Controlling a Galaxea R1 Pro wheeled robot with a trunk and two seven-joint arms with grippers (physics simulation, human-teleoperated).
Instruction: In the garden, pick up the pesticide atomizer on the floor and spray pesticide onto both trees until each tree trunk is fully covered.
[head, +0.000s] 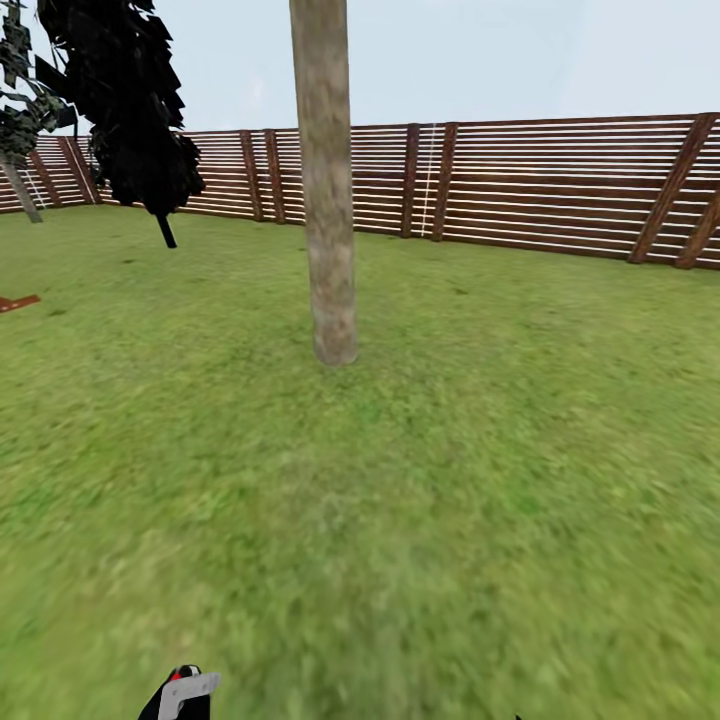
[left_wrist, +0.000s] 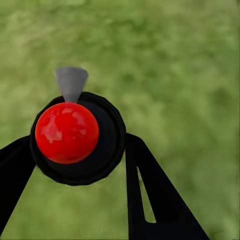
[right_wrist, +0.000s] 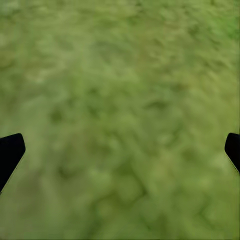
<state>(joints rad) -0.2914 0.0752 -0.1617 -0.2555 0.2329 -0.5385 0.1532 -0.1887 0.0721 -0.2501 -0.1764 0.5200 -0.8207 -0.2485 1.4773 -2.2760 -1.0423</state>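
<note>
A thick, mottled grey-beige tree trunk (head: 328, 190) rises from the lawn straight ahead, its crown out of frame. A second pale trunk (head: 20, 192) with dark green leaves leans at the far left by the fence. The pesticide atomizer (left_wrist: 75, 135) is a black bottle with a red round top and a grey nozzle. It sits between the black fingers of my left gripper (left_wrist: 77, 167), which is shut on it. In the head view the atomizer (head: 188, 686) peeks in at the lower edge, well short of the trunk. My right gripper (right_wrist: 120, 155) hangs open over grass, holding nothing.
A brown slatted fence (head: 540, 185) closes the lawn at the back. A black-leaved tree (head: 130, 100) with a thin dark trunk stands back left. A small reddish-brown piece (head: 18, 301) lies at the left edge. Open grass (head: 420, 520) stretches between me and the trunk.
</note>
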